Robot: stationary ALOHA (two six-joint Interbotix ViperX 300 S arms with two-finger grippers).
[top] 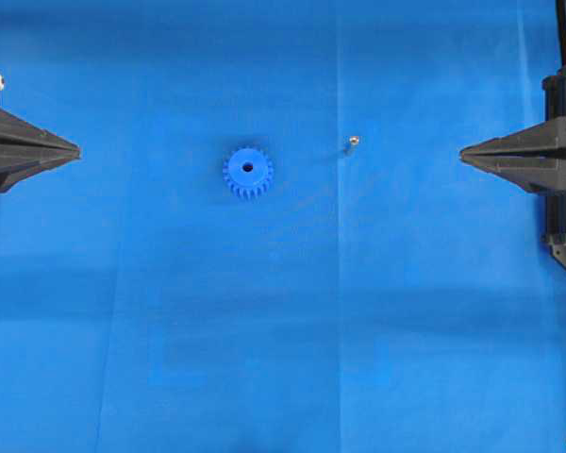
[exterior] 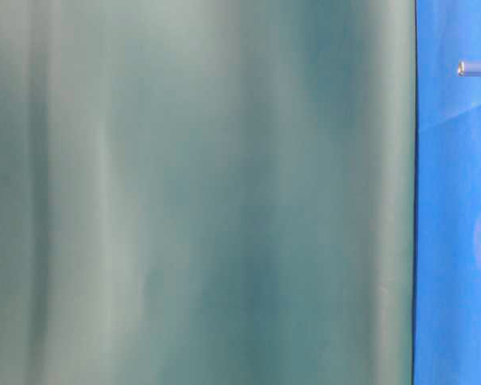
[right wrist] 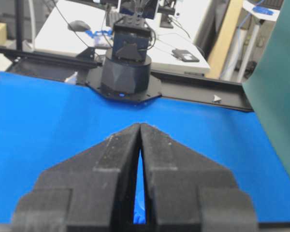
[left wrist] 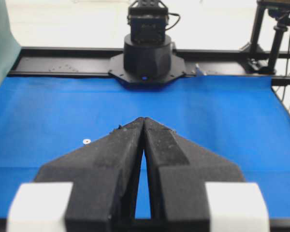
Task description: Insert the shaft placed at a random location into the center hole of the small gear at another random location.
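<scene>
waiting at opposite edges of the blue cloth-covered table (top: 283, 359), the left gripper (top: 75, 151) and the right gripper (top: 462, 152) point their black wedge-shaped fingers inward with the tips pressed together, both clenched on nothing, as the two wrist views confirm. between them, the small bright blue plastic toothed gear (top: 247, 172) lies flat on the cloth, left of the middle, its round dark center hole (top: 247, 168) facing straight up, a pose that suits a pin coming down from above. the tiny shiny silver-grey metal shaft (top: 353, 142) rests apart from the gear, to its right and slightly farther up the overhead frame, nearer the right gripper, which looks the natural arm to fetch it. from table level, a grey-green backdrop sheet (exterior: 200, 192) fills most of the view, leaving only a narrow strip of cloth where the shaft and the gear show blurred, so how the pin lies, on its side or otherwise, cannot be settled from there. a small pale dot on the cloth in the left wrist view may be the shaft, though it is too small to be sure. neither gripper is near either part, and the task appears not yet begun. the first job, by this reading, is opening the fingers and descending on a pin barely narrower than the hole it must enter, where a slight misalignment could knock it away.
</scene>
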